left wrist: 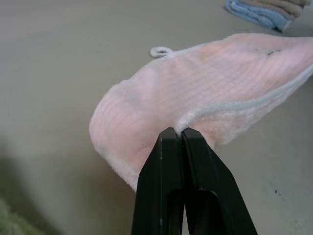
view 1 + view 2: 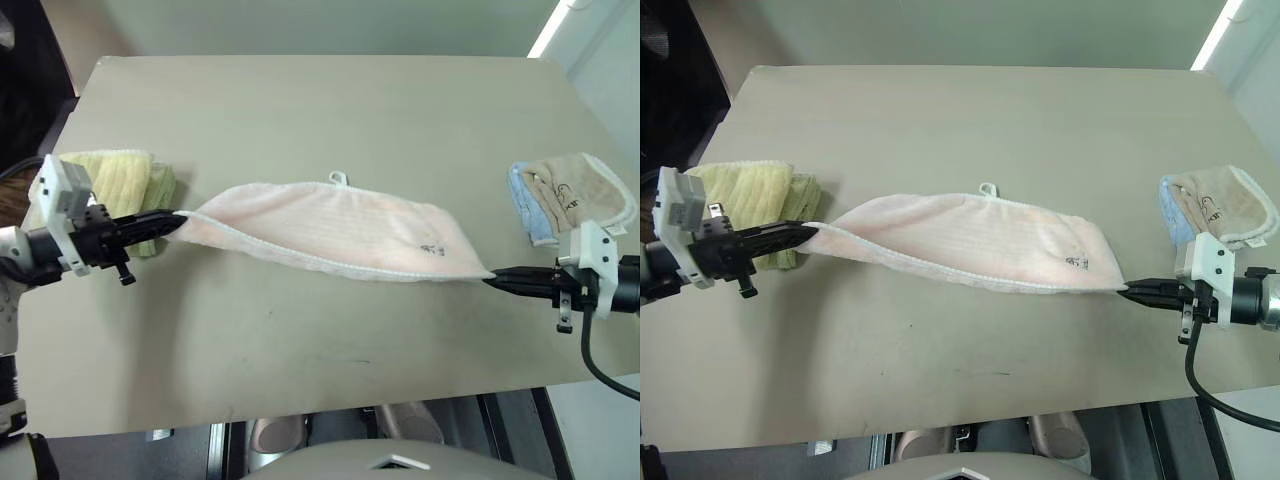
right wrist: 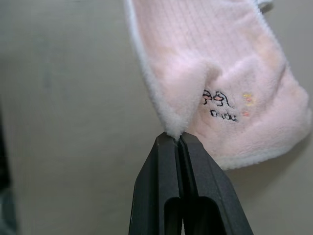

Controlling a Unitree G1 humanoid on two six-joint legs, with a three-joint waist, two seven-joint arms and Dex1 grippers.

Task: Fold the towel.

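Both your grippers are pinching the towel [image 2: 340, 232]: left gripper [image 2: 178, 222] on one end, right gripper [image 2: 492, 279] on the other. It's stretched between them, folded lengthwise, over the bench [image 2: 320, 110].

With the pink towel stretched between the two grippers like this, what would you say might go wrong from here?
1. Both the left gripper and the right gripper pinch only a thin bit of the towel edge, so a corner might slip out.
2. The towel sags unevenly, so the fold may land crooked.
3. The yellow-green towel lies close beside the left gripper and could get dragged along.
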